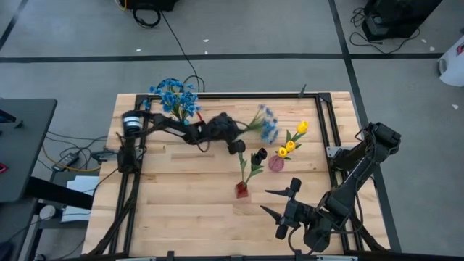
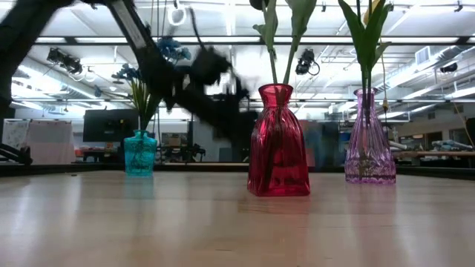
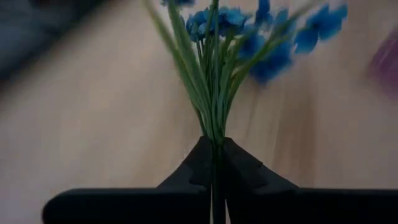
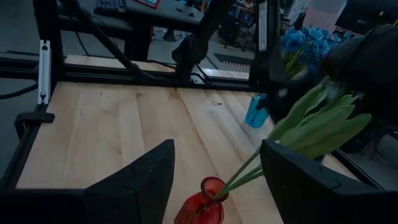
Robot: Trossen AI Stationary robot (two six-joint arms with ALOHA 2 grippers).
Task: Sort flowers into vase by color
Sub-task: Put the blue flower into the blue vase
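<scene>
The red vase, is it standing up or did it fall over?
Standing up. The red vase sits flat on the table, neck pointing up, with green stems poking out.

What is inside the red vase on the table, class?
The red vase holds green stems with long leaves; from above they end in dark tulips. The tinted glass hides the stems' lower ends, so how they rest at the bottom cannot be seen.

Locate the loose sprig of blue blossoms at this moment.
In the high view the blue sprig is mid-table toward the back, clamped by its stems in the left gripper, between the blue bunch in the teal vase and the yellow tulips.
</scene>
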